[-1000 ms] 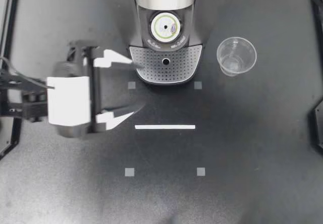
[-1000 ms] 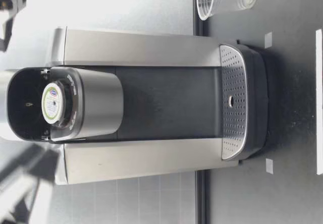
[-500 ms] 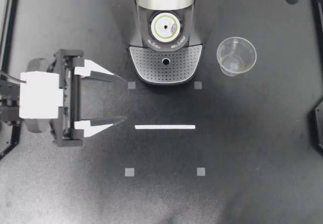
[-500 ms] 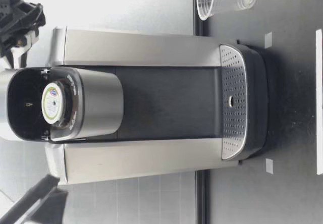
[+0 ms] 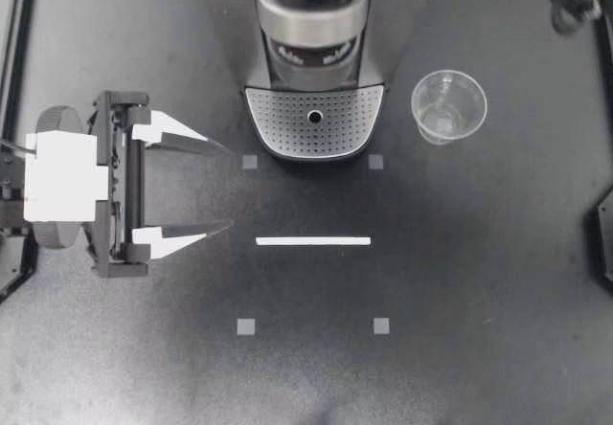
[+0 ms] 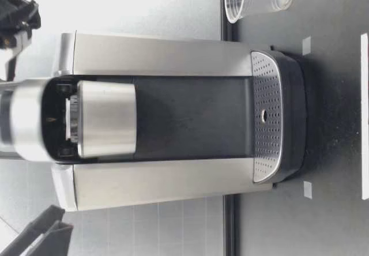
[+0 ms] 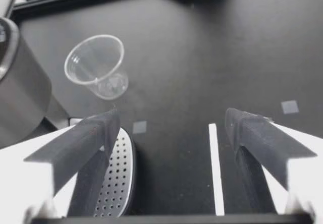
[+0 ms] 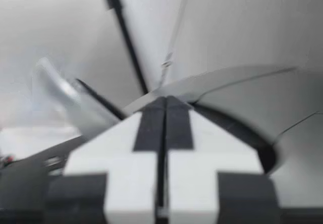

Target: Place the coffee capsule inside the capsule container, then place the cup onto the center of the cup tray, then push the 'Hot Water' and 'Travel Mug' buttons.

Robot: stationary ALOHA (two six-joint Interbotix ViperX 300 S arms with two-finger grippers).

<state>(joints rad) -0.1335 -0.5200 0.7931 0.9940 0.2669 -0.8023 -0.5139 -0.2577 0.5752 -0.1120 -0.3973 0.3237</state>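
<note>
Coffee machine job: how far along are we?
Done: capsule sits in the container, lid nearly down. In hand: nothing held; left gripper open beside the machine, right gripper shut near its top. Left: cup stands on the table beside the tray, and both buttons.

A matte black table [image 5: 479, 281] fills the scene, with a dark frame rail [image 5: 23, 42] along its left side. A white tape strip [image 5: 313, 241] lies mid-table among four small grey square markers [image 5: 246, 326]. Beyond the far edge stands a pale, brightly lit backdrop [image 6: 144, 5], faintly gridded near table level.
</note>
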